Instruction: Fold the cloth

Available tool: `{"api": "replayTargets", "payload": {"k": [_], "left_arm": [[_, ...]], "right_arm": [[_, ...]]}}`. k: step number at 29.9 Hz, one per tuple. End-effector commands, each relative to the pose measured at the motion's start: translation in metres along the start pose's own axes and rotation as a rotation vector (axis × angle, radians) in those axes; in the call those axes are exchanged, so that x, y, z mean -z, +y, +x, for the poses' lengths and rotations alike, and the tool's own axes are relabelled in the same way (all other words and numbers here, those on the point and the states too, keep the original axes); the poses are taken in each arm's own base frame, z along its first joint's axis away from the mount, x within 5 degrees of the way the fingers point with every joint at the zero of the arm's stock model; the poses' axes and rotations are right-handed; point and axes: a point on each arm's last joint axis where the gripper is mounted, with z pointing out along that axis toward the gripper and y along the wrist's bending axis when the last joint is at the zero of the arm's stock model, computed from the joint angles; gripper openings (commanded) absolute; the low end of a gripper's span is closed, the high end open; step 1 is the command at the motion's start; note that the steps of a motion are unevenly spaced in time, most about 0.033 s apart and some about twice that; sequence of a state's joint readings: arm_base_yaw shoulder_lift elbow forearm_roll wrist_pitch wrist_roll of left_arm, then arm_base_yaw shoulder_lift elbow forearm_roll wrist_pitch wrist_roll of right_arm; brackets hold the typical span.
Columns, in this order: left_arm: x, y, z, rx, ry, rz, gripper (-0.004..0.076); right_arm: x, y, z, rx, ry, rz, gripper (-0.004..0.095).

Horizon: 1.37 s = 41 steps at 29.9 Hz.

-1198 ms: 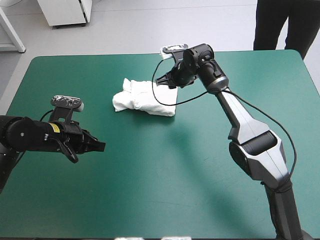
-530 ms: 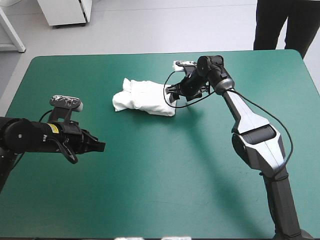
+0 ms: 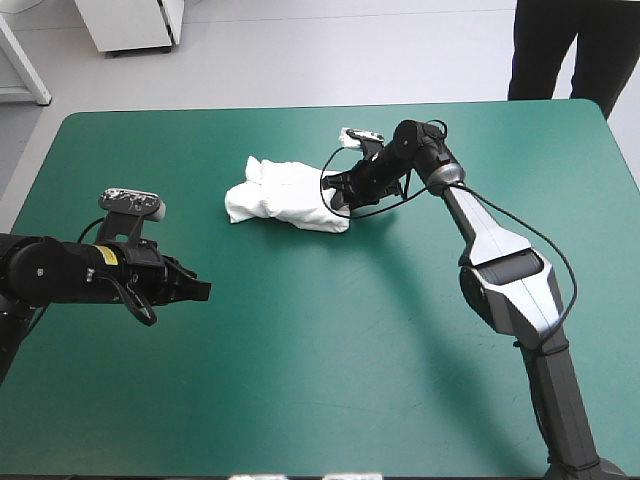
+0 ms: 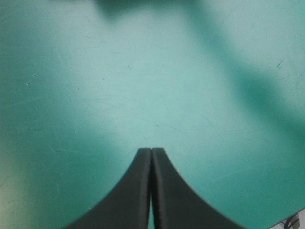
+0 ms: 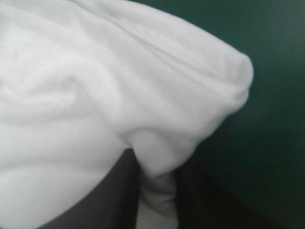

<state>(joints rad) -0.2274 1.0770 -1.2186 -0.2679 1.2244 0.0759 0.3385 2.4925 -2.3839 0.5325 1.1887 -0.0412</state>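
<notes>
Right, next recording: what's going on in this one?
A white T-shirt lies as a folded bundle on the far middle of the teal-green table. The right gripper is at the bundle's right edge. Its black fingers are still part open, closing on a fold of cloth between them, as the right wrist view shows. The left gripper is shut and empty, over bare cover near the table's left side, well apart from the shirt.

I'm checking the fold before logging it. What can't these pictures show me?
1. High view: the T-shirt's edge under the right gripper, hidden by it.
2. Right wrist view: most of the T-shirt, cut off at the picture's edges.
3. Left wrist view: no T-shirt, only teal-green cover ahead of the left gripper.
</notes>
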Motion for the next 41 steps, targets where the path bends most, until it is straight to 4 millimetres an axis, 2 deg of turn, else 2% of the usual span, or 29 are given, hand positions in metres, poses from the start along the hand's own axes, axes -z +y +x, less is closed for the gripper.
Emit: {"api": "replayTargets", "payload": {"k": [1,5,11,20,23,26,28,32,33,35,41], "left_arm": [[0.010,-0.005,-0.006,0.010,-0.083,0.024,-0.0010],[0.010,-0.005,-0.005,0.015,-0.081,0.025,-0.0010],[0.010,-0.005,-0.003,0.036,-0.054,0.027,-0.0010],[0.010,-0.004,-0.001,0.033,-0.031,0.023,-0.0010],[0.010,-0.004,-0.001,0.033,-0.031,0.022,-0.0010],[0.010,-0.004,-0.001,0.028,-0.029,0.020,-0.0010],[0.010,-0.004,-0.001,0.023,-0.032,0.017,-0.0010],[0.010,-0.004,-0.004,0.020,-0.059,0.016,-0.0010],[0.010,-0.004,-0.004,0.020,-0.069,0.015,-0.0010],[0.010,-0.004,-0.006,0.021,-0.085,0.014,-0.0010],[0.011,-0.003,-0.008,0.021,-0.113,0.012,-0.0010]], "right_arm": [[0.016,0.011,0.000,0.028,0.012,-0.011,-0.0008],[0.020,0.011,-0.001,0.038,0.002,0.016,-0.0013],[0.054,0.002,-0.008,0.032,-0.060,0.184,-0.0014],[0.110,-0.047,-0.014,-0.042,-0.148,0.406,-0.0017],[0.127,-0.075,-0.007,-0.098,-0.132,0.469,-0.0017],[0.143,-0.110,0.009,-0.177,-0.091,0.514,-0.0017],[0.161,-0.129,0.022,-0.223,-0.098,0.563,-0.0017],[0.202,-0.149,0.052,-0.277,-0.156,0.643,-0.0016],[0.212,-0.153,0.065,-0.283,-0.172,0.672,-0.0016],[0.222,-0.158,0.085,-0.294,-0.186,0.695,-0.0017],[0.249,-0.182,0.162,-0.373,-0.186,0.785,-0.0017]]}}
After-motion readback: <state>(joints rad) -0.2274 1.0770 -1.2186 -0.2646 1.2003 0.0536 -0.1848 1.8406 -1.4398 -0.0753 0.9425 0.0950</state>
